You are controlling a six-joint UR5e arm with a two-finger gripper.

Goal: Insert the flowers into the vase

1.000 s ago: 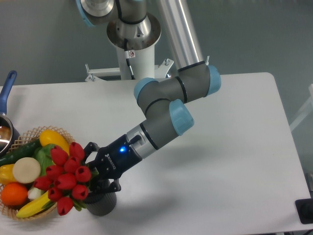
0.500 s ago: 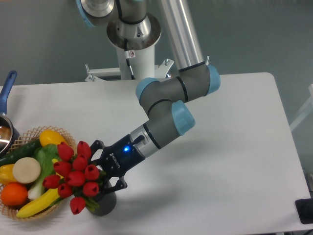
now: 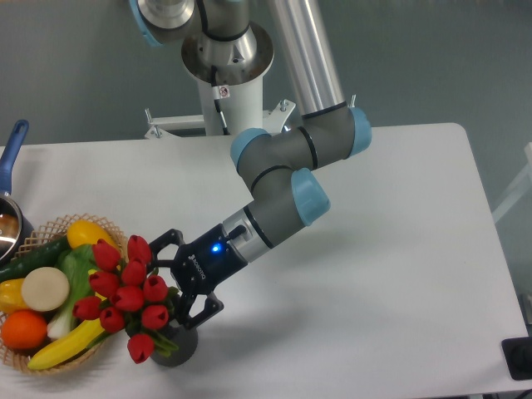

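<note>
The flowers (image 3: 125, 293), a tied bunch of red tulip buds with green leaves, stand with their stems down in the vase (image 3: 181, 347). The vase is a short dark ribbed cylinder near the table's front edge, and the blooms and leaves cover only its upper left part. The bunch leans left towards the basket. My gripper (image 3: 177, 284) is just right of the bunch and above the vase, pointing left. It is open, its two black fingers spread above and below the stems' upper part. The vase's mouth is hidden.
A wicker basket (image 3: 50, 226) with fruit and vegetables sits at the left edge, touching the leaning blooms. Behind it is a pot with a blue handle (image 3: 12, 150). The arm's base column (image 3: 226, 75) stands at the back of the white table (image 3: 374, 274).
The bunch moved right, away from the basket. My gripper then drew back slightly to the right with its fingers spread.
</note>
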